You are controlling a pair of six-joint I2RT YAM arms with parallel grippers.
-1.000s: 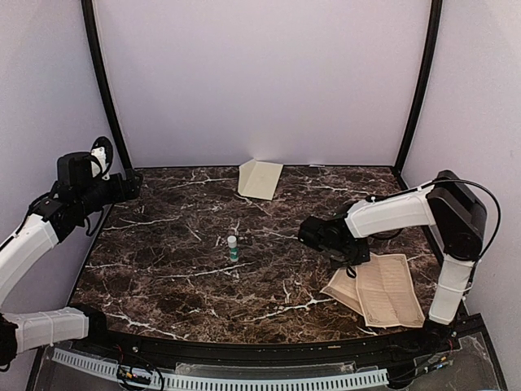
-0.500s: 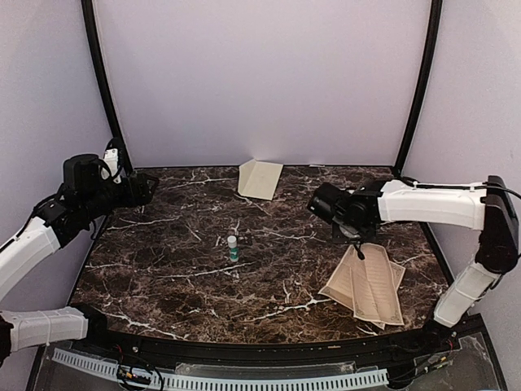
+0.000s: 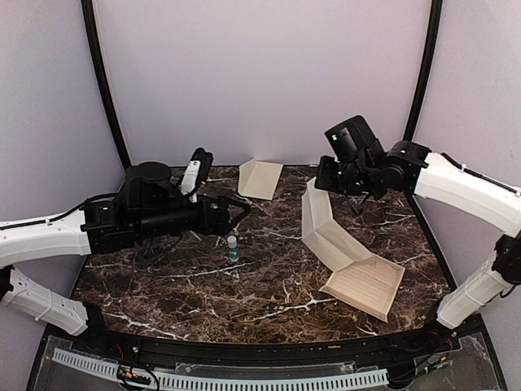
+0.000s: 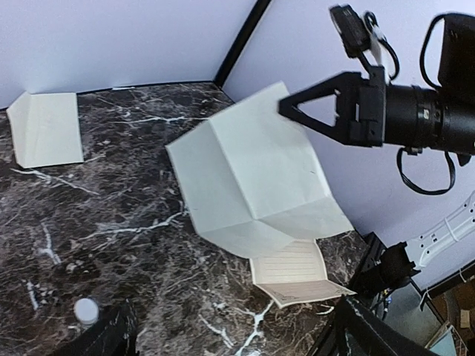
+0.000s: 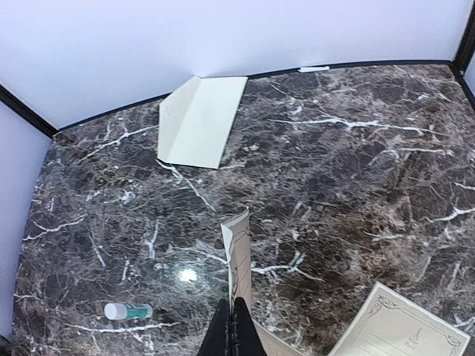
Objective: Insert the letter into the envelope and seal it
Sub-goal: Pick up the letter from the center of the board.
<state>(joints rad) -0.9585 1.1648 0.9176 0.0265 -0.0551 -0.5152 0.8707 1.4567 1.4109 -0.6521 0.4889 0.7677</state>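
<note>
The right hand (image 3: 316, 184) is clenched on the upper edge of the letter (image 3: 335, 238), which hangs below it in creased folds down to the tabletop (image 3: 163, 277). Its printed lines show best in the right wrist view (too fine to read). The left hand (image 3: 242, 213) is released, and the envelope (image 3: 260, 179) lies beyond it.
</note>
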